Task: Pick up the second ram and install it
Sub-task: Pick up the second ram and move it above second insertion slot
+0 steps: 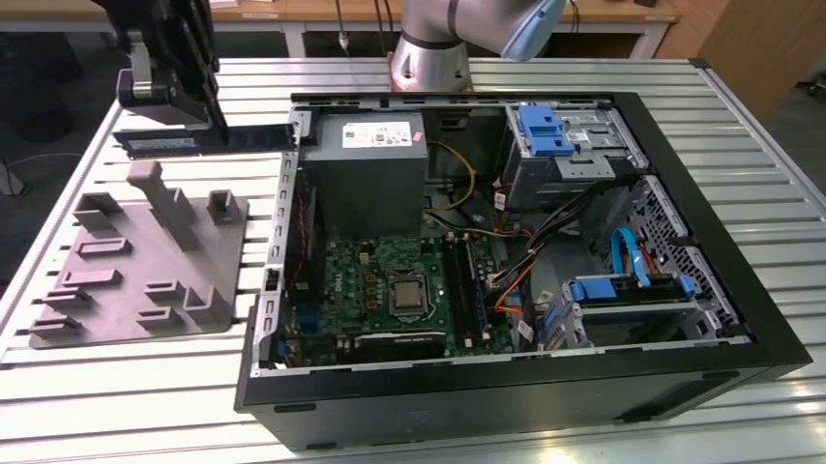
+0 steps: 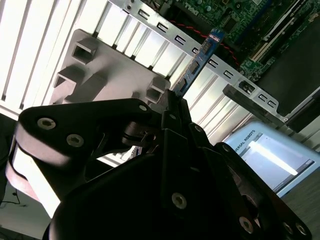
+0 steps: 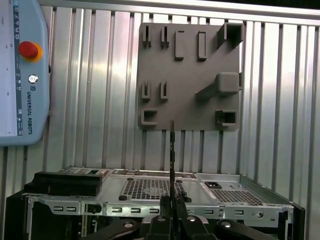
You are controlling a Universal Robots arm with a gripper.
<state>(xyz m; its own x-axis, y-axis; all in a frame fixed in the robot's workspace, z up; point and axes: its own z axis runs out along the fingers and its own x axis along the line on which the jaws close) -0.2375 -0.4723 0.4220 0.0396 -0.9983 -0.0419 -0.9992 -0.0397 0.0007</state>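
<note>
Beside the computer case point(image 1: 516, 387), gripper point(image 1: 213, 130) clamped on the second ram point(image 1: 254, 137), held aloft.

arm point(image 1: 428, 53): silver, light blue cap point(image 1: 532, 29) | hand point(image 2: 176, 106): black, silver screws point(image 2: 179, 200)

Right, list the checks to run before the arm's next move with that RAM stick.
1. Grip: the gripper is shut on the second ram in both wrist views: ok.
2. Stick lifted off the grey fixture tray: ok.
3. Stick above the motherboard slots: not ok, it hangs outside the computer case, at the exterior view's left.
4. A slot free: cannot tell.
5. Loose cables off the slots: cannot tell.
</note>
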